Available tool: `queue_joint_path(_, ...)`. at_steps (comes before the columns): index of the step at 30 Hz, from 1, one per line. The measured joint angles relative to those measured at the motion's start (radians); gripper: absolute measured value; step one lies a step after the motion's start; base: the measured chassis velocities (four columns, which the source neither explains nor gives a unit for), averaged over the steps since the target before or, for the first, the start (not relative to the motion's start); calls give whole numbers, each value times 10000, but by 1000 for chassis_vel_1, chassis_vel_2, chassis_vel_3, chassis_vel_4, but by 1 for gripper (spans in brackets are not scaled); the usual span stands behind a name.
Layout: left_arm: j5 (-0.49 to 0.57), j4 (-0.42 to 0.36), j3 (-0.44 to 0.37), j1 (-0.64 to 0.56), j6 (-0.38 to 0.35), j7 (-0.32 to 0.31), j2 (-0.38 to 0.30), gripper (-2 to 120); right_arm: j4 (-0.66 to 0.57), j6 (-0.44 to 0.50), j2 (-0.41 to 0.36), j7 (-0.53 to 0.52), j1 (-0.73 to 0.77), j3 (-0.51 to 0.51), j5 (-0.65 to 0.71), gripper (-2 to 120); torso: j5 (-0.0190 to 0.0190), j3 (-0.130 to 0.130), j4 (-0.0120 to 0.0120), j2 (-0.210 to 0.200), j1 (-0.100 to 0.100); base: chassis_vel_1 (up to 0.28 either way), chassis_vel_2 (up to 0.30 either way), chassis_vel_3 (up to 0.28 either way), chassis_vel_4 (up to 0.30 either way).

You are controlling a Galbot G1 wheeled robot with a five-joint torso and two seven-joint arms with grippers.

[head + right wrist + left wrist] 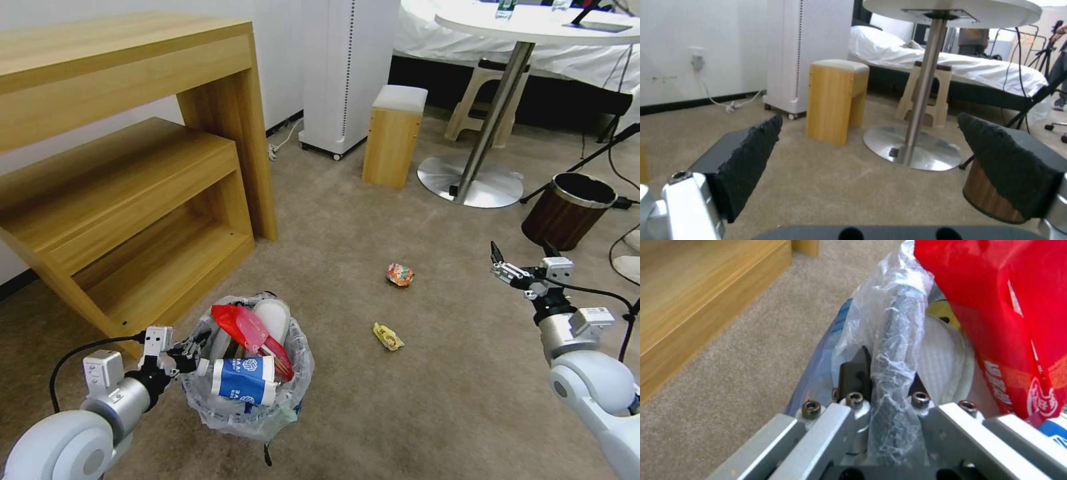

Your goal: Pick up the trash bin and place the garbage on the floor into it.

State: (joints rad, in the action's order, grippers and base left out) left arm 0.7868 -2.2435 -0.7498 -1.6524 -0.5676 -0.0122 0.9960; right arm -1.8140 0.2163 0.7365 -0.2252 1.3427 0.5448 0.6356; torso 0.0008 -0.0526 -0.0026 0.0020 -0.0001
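Trash bin (248, 393) sits on carpet just in front of the wooden shelf unit (127, 173); packed with a red wrapper (230, 319), a blue-white carton (245, 379) and white items. Left gripper (189, 349) clenched on the bin's bagged rim, one finger (853, 373) on each side of it. Two pieces of garbage on the floor: crumpled orange wrapper (399, 274) and yellow wrapper (388, 337), both well apart from the bin, open carpet around them. Right gripper (519, 261) raised, fingers spread, empty. Brown bin (568, 210), table base (470, 180) and one wooden stool (394, 135) stand beyond.
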Motion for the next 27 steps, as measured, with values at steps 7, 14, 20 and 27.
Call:
queue_joint_path(7,9,-41,-13,-26,40,-10,8,3,1,20,-8,13,5,49,28,100,0,0,2,0,0,0,0,0,0)
queue_joint_path(14,13,-44,5,2,56,-27,46,3,8,18,-11,13,61,108,56,100,0,0,2,0,0,0,0,0,0)
queue_joint_path(20,-6,-36,46,48,72,-37,110,3,45,-52,42,30,94,176,52,100,0,0,2,0,0,0,0,0,0)
queue_joint_path(27,-18,-24,47,52,72,-42,119,3,90,-49,71,81,101,173,20,100,0,1,1,0,-1,-23,21,19,-25)
